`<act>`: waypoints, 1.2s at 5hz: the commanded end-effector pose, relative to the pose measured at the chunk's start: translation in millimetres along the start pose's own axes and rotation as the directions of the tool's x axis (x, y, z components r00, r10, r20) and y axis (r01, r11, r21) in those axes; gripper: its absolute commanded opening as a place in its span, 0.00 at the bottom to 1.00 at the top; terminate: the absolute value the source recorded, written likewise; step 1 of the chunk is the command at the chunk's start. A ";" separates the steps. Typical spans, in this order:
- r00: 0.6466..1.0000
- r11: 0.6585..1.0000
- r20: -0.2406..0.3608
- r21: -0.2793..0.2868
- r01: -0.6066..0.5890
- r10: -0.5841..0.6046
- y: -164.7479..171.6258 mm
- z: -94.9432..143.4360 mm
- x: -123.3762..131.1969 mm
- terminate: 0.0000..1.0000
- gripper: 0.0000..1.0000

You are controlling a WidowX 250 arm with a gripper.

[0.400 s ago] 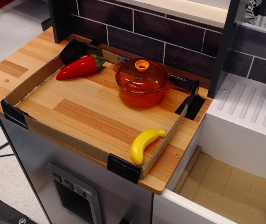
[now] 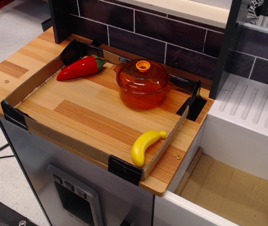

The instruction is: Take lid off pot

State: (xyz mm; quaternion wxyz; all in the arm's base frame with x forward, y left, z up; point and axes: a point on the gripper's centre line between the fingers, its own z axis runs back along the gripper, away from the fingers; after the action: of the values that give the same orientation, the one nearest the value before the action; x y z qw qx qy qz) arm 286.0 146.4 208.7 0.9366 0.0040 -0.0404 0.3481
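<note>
The pot [image 2: 142, 95] is a round, translucent amber-orange toy pot with two small side handles. It stands at the back right of the wooden counter, inside a low cardboard border. The lid [image 2: 142, 73] sits on the pot, domed and orange, with a lighter-orange ring knob [image 2: 143, 65] at its centre. No gripper or arm shows in this view.
A red pepper [image 2: 80, 68] lies at the back left. A yellow banana [image 2: 145, 146] lies at the front right corner. The cardboard border [image 2: 54, 136] has black taped corners. A dark tiled wall [image 2: 171, 33] stands behind, and a white sink drainer [image 2: 251, 108] is to the right.
</note>
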 end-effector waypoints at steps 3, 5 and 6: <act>0.991 0.998 -0.129 -0.039 0.040 -0.044 -87.8 -26.1 -42.3 0.00 1.00; 0.988 0.994 -0.115 -0.059 0.094 -0.101 -137.7 -58.7 -63.0 0.00 1.00; 0.988 0.992 -0.094 -0.043 0.122 -0.125 -144.4 -75.7 -63.1 0.00 1.00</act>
State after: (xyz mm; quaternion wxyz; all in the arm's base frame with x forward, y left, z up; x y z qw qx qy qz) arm 337.8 -0.2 116.4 0.9581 -0.0208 0.0198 0.2850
